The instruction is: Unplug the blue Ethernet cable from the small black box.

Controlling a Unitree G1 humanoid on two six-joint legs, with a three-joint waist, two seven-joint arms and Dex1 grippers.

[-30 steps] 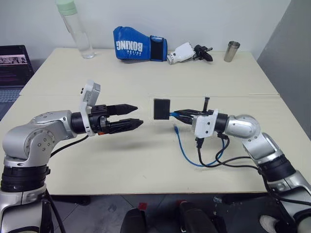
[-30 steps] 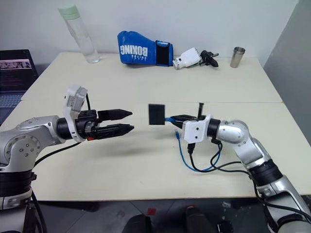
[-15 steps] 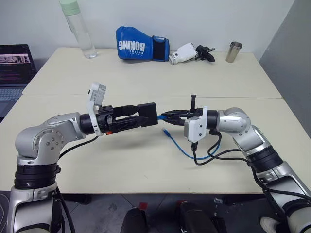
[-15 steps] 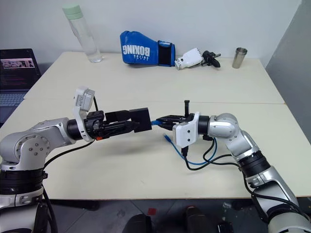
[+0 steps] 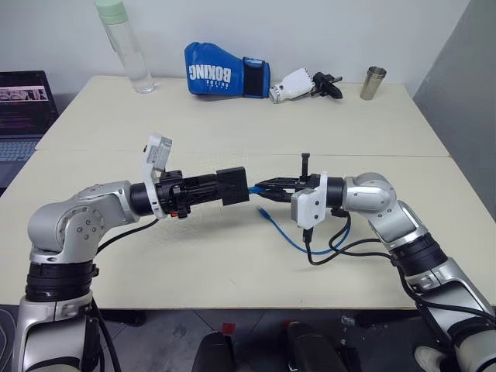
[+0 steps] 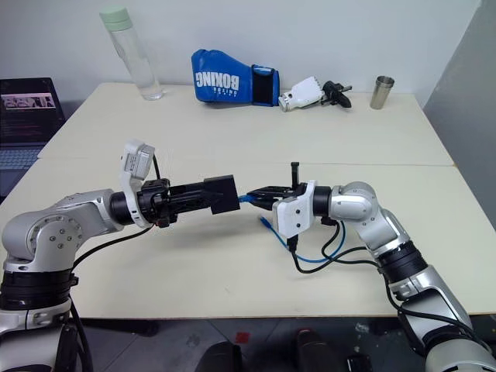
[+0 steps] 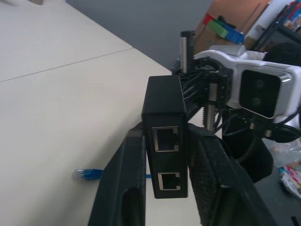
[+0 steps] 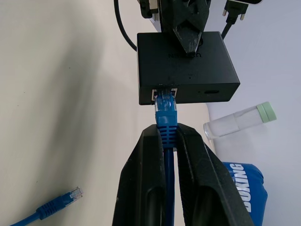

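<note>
The small black box point(image 5: 232, 184) hangs above the middle of the table, clamped between the fingers of my left gripper point(image 5: 222, 187), which is shut on it. In the left wrist view the box point(image 7: 165, 141) shows two empty ports between the fingers point(image 7: 127, 179). The blue Ethernet cable point(image 8: 166, 106) is plugged into a port on the box's point(image 8: 186, 68) far side. My right gripper point(image 8: 167, 132) is shut on the cable just behind the plug, facing the left gripper. The rest of the cable point(image 5: 283, 232) loops down onto the table, and its free plug point(image 5: 263, 211) lies there.
A blue boxing glove point(image 5: 225, 70), a clear bottle point(image 5: 124, 46), a white and black device point(image 5: 298, 84) and a metal cup point(image 5: 370, 81) stand along the table's far edge. A laptop point(image 5: 23, 93) sits at the left. Black arm wiring point(image 5: 325, 248) droops beside the blue loop.
My right gripper brought the box in between the left gripper's open fingers, and the left gripper shut on it. The right gripper kept its hold on the cable.
</note>
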